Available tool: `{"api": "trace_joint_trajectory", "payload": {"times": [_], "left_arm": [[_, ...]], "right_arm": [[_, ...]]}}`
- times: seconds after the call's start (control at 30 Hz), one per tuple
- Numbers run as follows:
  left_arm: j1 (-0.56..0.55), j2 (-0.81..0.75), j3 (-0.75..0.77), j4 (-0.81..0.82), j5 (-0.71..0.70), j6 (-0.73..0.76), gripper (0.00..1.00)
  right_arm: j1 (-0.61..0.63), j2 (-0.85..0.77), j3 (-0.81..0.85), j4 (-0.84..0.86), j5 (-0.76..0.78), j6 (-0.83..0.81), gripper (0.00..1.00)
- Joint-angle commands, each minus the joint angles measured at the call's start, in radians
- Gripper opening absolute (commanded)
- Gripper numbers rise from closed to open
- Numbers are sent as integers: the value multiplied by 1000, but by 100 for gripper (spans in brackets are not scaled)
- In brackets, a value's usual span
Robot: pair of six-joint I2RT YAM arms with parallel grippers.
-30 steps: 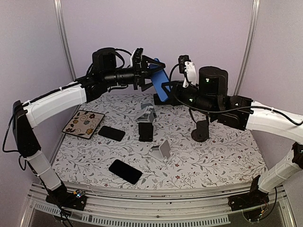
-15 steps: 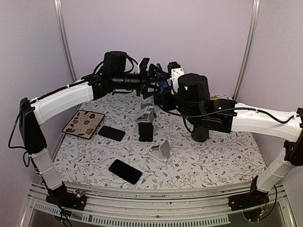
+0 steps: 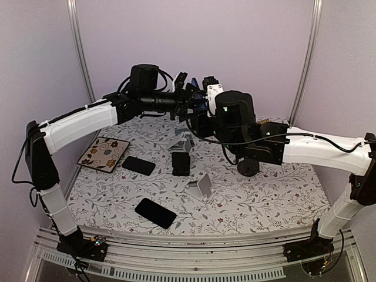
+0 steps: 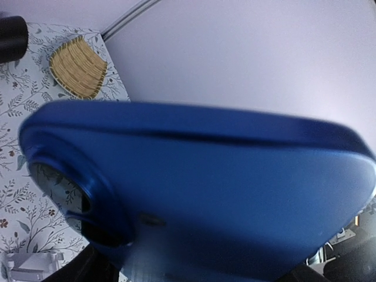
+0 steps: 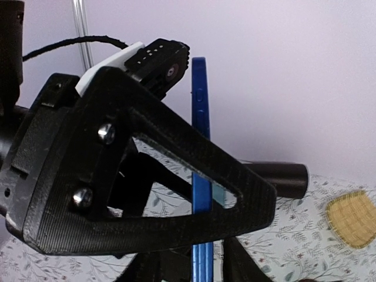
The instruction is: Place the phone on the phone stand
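1. As I judge it, the step in hand is a mid-air handover. The glossy blue slab phone [image 4: 223, 188] hangs high over the back of the floral-print table [image 3: 264, 202] and touches no stand.
2. My left gripper [image 3: 188, 98] and my right gripper [image 3: 202, 108] meet nose to nose around the phone.
3. In the right wrist view the phone stands upright and edge-on between my right fingers. They are opening and stand just clear of it.
4. In the left wrist view the phone's back and camera ring fill the picture and hide my left fingers. That gripper is clenched on the phone.
5. The light grey angled phone stand [image 3: 201, 187] sits near the table's middle, well below the phone. A black upright holder [image 3: 181, 163] is just behind it.
6. Next, the left gripper needs to keep its hold while the right draws away.
7. The carrying arm then has to come down, lean the phone to match the cradle, and seat its lower edge on the lip, clear of the flat black phone [image 3: 155, 212] nearby.
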Motion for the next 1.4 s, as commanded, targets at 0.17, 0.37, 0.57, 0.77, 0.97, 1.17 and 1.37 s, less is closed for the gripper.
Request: {"api": "trace_joint_trajectory", "payload": {"times": [0.17,0.37,0.57,0.77,0.97,1.17,1.37], "left_arm": [[51,-19,-26,95,180,165,35],[69,-5,-5,63,371,307,35],[42,-10,15,-75,450,497,34],[-8,-15,32,-200,459,624,31],[-54,13,80,-300,423,695,31],[-83,34,114,-335,395,717,30],[-84,50,119,-337,384,706,30]], "right_arm": [[-176,-233,-205,43,-636,238,90],[-313,-335,-295,117,-963,350,99],[-389,-317,-269,158,-1143,429,99],[-402,-267,-198,110,-1198,447,99],[-401,-209,-143,89,-1246,450,99],[-402,-178,-110,52,-1237,451,99],[-400,-176,-101,25,-1249,452,94]]}}
